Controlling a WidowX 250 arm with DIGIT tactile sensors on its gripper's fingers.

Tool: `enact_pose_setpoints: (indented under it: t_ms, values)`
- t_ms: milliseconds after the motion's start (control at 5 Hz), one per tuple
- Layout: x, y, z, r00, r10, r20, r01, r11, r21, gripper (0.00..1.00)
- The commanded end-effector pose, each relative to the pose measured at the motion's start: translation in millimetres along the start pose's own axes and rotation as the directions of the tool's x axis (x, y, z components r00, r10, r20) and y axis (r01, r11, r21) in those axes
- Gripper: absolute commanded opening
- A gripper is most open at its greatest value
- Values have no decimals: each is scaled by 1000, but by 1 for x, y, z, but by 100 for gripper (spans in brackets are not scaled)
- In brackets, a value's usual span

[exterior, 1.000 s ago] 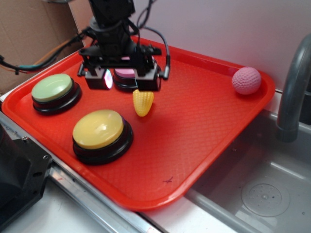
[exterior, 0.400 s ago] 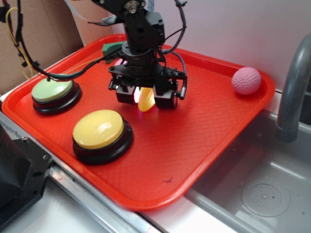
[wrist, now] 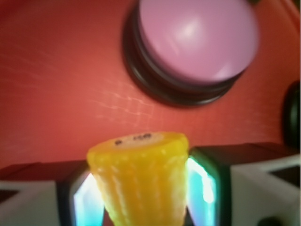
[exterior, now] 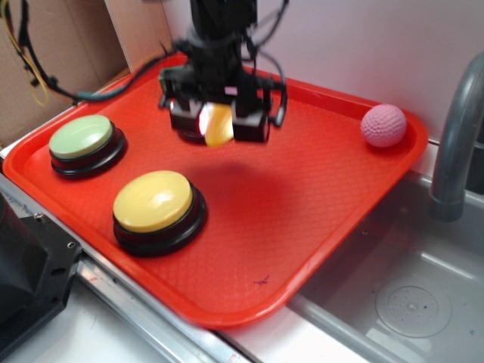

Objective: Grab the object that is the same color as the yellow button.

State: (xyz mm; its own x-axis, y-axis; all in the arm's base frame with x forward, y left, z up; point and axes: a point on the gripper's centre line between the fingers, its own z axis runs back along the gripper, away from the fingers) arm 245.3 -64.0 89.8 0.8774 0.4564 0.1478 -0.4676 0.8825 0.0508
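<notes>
Yellow button [exterior: 156, 200]: nearest, low on the red tray [exterior: 318, 227], well apart from the gripper.
Green button [exterior: 82, 138]: at the tray's left edge.
Gripper [exterior: 218, 125]: raised above the tray, jaws clamped on the toy corn cob.
Toy corn cob [wrist: 139, 179]: held between the jaws, flat end showing in the wrist view, clear of the tray.
Pink button [wrist: 197, 40]: on the tray beyond the cob.
Pink ball [exterior: 383, 125]: far right corner of the tray.
</notes>
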Motion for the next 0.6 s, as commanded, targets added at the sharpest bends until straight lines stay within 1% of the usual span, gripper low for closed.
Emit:
enact_pose_setpoints:
  t_ms: [0,200,400]
  values:
    - [12,31,116,988,-110,108,128,977,-170,0]
    - [20,68,114,992,-46,119,65,984,-165,0]
    - [23,81,103,997,-25,75,36,988,-150,0]
